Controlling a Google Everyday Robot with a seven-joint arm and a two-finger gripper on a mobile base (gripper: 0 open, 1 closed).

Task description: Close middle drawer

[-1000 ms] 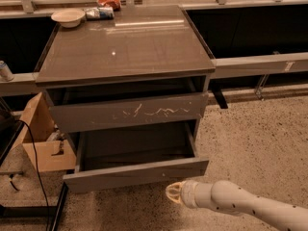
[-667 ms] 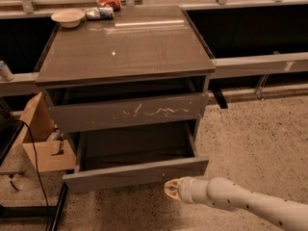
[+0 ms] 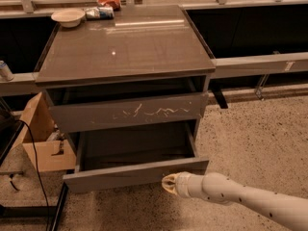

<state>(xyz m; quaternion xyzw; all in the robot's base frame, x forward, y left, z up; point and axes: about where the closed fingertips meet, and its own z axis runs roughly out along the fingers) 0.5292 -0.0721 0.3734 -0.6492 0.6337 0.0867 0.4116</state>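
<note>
The middle drawer [image 3: 120, 175] stands pulled out of the grey-brown cabinet [image 3: 125, 47]. Its plain front faces me and its bare inner tray [image 3: 134, 146] shows. Above it is the drawer front with white scratches [image 3: 130, 112]. My gripper [image 3: 168, 183] is at the end of the white arm coming in from the lower right. Its pale fingers look pressed together and hold nothing. Its tip is just below the right part of the middle drawer's front, very close to it or touching it. Any lower drawer is hidden.
A white bowl [image 3: 67, 17], a crumpled packet [image 3: 99, 12] and a red item [image 3: 109, 1] lie at the back of the cabinet top. An open cardboard box [image 3: 41, 138] and a black cable [image 3: 32, 150] are left of the cabinet. Speckled floor [image 3: 260, 143] spreads right.
My gripper has crept a little to the left and up, closer to the middle drawer's front. The drawer has not visibly moved.
</note>
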